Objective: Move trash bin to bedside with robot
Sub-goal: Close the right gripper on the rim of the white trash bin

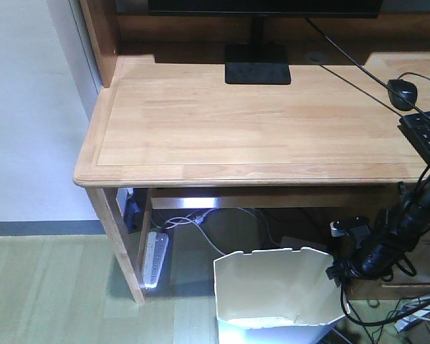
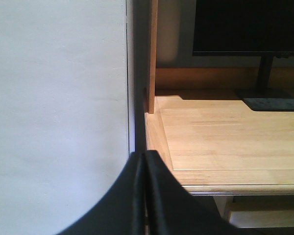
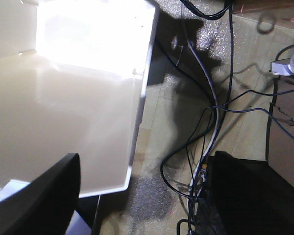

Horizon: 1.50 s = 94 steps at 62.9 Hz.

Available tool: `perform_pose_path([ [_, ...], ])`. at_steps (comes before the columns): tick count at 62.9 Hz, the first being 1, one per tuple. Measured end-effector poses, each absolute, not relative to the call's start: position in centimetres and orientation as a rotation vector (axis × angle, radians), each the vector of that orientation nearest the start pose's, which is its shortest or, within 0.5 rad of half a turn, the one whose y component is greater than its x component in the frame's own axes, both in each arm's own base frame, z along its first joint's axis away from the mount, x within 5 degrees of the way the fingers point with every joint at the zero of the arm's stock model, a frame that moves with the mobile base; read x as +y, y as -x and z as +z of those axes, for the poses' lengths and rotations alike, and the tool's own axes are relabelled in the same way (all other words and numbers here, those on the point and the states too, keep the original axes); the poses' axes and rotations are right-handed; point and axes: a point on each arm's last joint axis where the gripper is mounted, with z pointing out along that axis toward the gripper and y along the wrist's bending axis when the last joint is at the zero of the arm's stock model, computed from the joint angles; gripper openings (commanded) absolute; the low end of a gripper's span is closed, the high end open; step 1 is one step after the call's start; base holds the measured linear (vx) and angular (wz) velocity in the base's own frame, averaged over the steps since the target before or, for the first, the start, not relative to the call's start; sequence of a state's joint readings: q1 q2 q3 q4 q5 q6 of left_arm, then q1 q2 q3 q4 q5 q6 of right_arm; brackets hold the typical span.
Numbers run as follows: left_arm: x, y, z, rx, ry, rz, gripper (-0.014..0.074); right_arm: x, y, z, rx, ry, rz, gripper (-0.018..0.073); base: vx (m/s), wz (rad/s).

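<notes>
Your right pincer [image 3: 142, 200], wide open and empty, straddles the right wall of the trash bin [image 1: 272, 287] below the worktop [image 1: 236, 122] front edge (the left pincer [image 2: 146, 196], closed on nothing, is up at worktop height).

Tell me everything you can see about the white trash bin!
The trash bin is white, thin plastic by its look, with a cream inside and an angular, notched rim. It stands upright and looks empty, on the floor before the wooden desk, beside loose cables. The open right gripper straddles its wall, one finger inside, one outside; contact is unclear.
</notes>
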State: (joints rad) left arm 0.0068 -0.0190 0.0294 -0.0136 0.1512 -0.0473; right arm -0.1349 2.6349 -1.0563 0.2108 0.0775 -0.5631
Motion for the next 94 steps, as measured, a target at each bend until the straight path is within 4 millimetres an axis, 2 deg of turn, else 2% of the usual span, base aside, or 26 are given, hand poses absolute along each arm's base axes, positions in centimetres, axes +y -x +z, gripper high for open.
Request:
perform_pose_path([
  [18,0.0,-5.6,19.1,1.644,0.054,-0.043,-0.0006,-4.1,-31.0,-14.1,3.123,0.367,0.027,0.051,0.0,0.0],
  [61,0.0,-5.6,19.1,1.644,0.054,-0.043,-0.0006,-4.0,-32.5,-20.8,3.171,0.288,0.091,0.0498,0.0,0.0],
  [68,0.0,-5.6,19.1,1.644,0.054,-0.043,-0.0006,-3.9,-32.7,-21.3,3.181,0.263,0.106,0.0437,0.0,0.0],
  [72,0.0,-5.6,19.1,1.644,0.054,-0.043,-0.0006,-3.9,-32.8,-21.5,3.181,0.249,0.112,0.0363,0.0,0.0],
  [88,0.0,-5.6,19.1,1.644,0.054,-0.043,-0.0006,-3.7,-33.3,-21.7,3.171,0.256,0.145,-0.0017,0.0,0.0],
  [94,0.0,-5.6,19.1,1.644,0.054,-0.043,-0.0006,-3.6,-33.3,-21.7,3.168,0.287,0.171,-0.0013,0.0,0.0],
])
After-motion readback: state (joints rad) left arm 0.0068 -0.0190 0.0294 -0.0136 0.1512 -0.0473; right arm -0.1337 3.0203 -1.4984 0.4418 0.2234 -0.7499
